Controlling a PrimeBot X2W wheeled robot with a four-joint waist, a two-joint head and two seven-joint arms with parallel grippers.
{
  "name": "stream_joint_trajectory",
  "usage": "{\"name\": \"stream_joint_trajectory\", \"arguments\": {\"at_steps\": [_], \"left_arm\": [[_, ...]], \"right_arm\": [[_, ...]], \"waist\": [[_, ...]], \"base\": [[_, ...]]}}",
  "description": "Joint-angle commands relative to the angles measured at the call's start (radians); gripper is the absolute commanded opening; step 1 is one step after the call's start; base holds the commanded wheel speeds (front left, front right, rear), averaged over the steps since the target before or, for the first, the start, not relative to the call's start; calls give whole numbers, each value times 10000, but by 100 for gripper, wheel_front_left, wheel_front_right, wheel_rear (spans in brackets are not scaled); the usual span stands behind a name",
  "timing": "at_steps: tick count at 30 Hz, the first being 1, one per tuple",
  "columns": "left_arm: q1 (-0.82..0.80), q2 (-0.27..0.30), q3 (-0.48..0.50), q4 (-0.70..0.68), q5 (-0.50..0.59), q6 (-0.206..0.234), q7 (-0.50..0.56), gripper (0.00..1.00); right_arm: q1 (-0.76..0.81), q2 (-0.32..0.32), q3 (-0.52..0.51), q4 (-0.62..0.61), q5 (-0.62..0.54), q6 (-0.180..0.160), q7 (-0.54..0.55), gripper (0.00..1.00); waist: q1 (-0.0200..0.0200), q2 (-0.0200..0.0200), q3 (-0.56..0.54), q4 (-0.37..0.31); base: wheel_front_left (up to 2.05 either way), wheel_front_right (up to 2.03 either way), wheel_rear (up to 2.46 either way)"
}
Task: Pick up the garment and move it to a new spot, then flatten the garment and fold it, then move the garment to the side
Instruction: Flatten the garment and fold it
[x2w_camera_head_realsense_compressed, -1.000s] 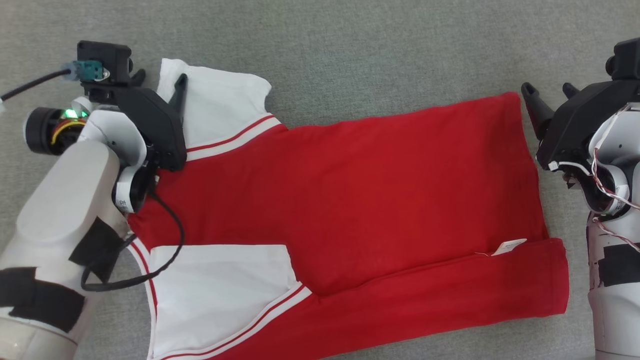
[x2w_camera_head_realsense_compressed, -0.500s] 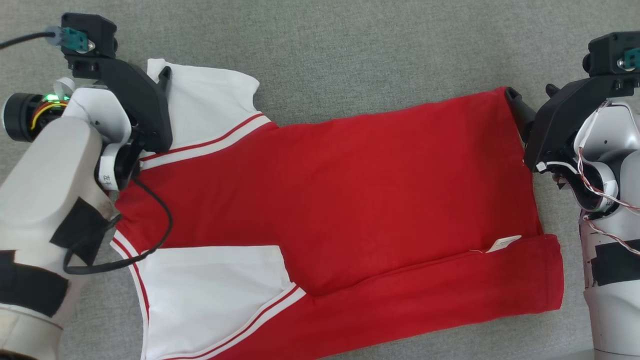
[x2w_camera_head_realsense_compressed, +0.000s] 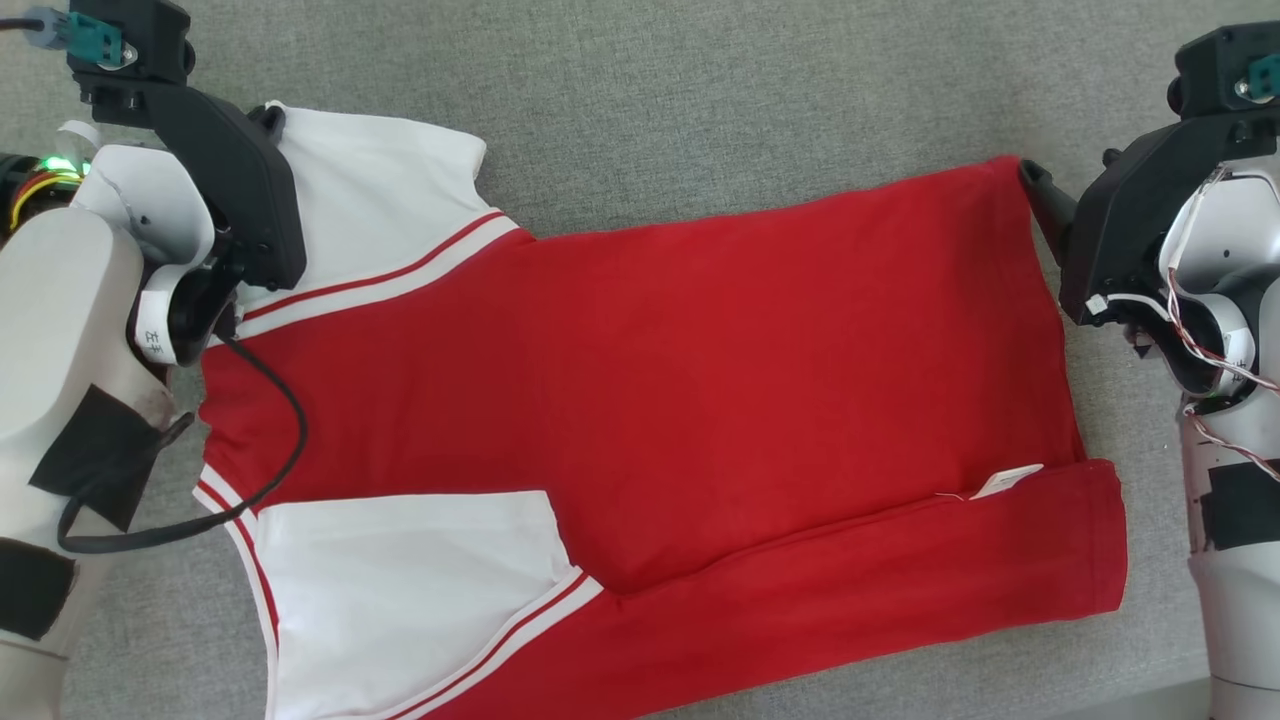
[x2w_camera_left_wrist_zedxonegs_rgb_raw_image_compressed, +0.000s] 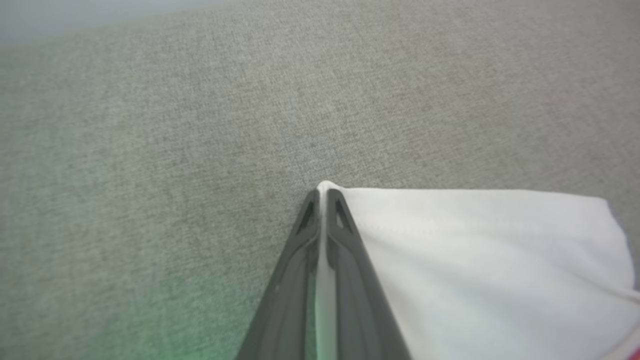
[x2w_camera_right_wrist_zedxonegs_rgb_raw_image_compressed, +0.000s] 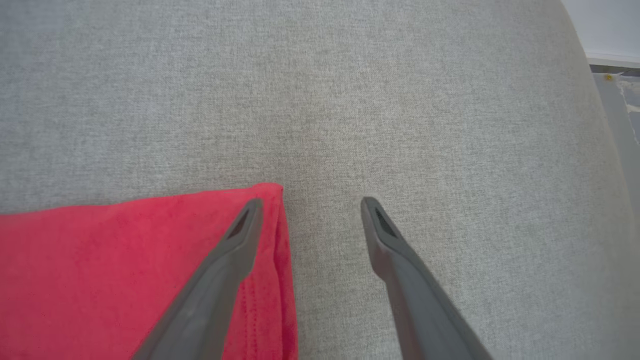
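A red garment with white sleeves and red-and-white stripe trim lies spread on the grey cloth surface. Its lower edge is folded up in a long red strip. My left gripper is shut on the corner of the far white sleeve. In the left wrist view a sliver of white cloth shows pinched between the closed fingers. My right gripper is open at the garment's far right hem corner. One finger is over the red cloth and the other over bare grey surface.
The grey cloth surface stretches beyond the garment at the far side. A small white label sticks out near the right hem. The surface's right edge, with floor past it, is in the right wrist view.
My left gripper has just closed on the corner of the white sleeve. The right gripper has edged in to the red hem corner and stays open.
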Motion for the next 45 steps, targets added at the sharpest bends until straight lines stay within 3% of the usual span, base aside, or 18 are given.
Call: {"name": "stream_joint_trajectory", "arguments": {"at_steps": [1,7,19,20,21,22,23,32,45], "left_arm": [[446,-24,-152,107,-38,55,204,0],[616,97,-187,-390,-61,227,331,0],[684,21,-285,-951,-179,375,442,0],[670,16,-288,-950,-185,357,438,0],[661,6,-265,-942,-207,368,402,0],[654,-2,-225,-925,-217,425,314,0],[651,-24,-190,-918,-214,468,203,0],[771,-351,160,-915,271,904,-2087,0],[1557,-1039,211,-440,820,655,-6013,0]], "right_arm": [[-58,-148,70,19,-95,5,97,100],[-286,-587,560,295,9,5,290,100],[-798,-811,1633,1790,349,5,253,100],[-801,-809,1710,1913,404,5,281,86],[-803,-812,1769,2014,432,5,289,56],[-809,-827,1822,2092,457,5,273,19],[-823,-850,1855,2160,478,5,248,0],[-693,-1022,1546,2263,436,-8,-462,0],[141,-860,528,2175,199,-8,-2254,0]], "waist": [[1,0,9,21],[1,0,40,102],[1,0,231,371],[1,0,242,385],[1,0,252,398],[1,0,256,408],[1,0,253,417],[1,0,-120,559],[1,0,-1047,1007]], "base": [[0,0,0],[0,0,0],[0,0,0],[0,0,0],[0,0,0],[0,0,0],[0,0,0],[0,0,0],[0,0,0]]}}
